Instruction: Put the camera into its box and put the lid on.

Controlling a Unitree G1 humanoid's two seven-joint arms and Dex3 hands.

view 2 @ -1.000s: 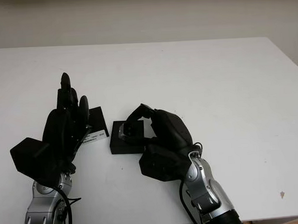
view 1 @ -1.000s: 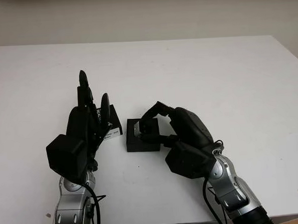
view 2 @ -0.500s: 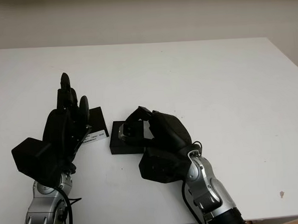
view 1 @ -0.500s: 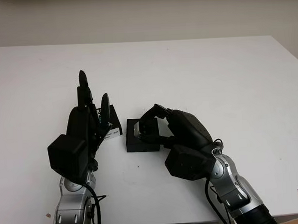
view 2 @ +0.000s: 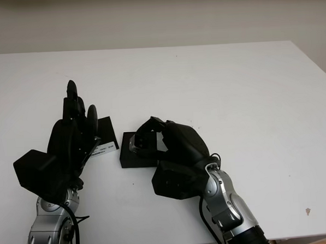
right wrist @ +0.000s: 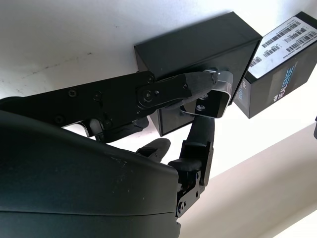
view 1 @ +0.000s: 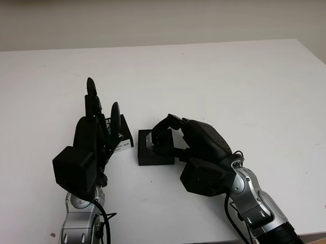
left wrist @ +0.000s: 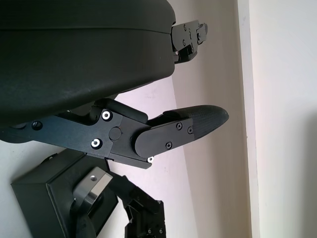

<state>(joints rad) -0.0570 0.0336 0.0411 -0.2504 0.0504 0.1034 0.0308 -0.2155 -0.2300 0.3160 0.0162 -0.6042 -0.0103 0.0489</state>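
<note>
The right hand [view 1: 172, 135] pinches the small silver camera [right wrist: 216, 94] directly over the open black box [view 1: 153, 153] on the table [view 1: 215, 81], aligned for lowering; the left hand [view 1: 95, 131], holding nothing, waits beside the lid [right wrist: 280, 62]

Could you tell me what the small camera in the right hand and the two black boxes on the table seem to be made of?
The camera, pinched in the right hand over the open box, looks like brushed metal: silvery edges with a dull sheen. The open box seems matte black cardboard, with flat, glare-free walls, though plastic is possible. The lid beside the left hand looks like printed card, with white barcode labels.
</note>
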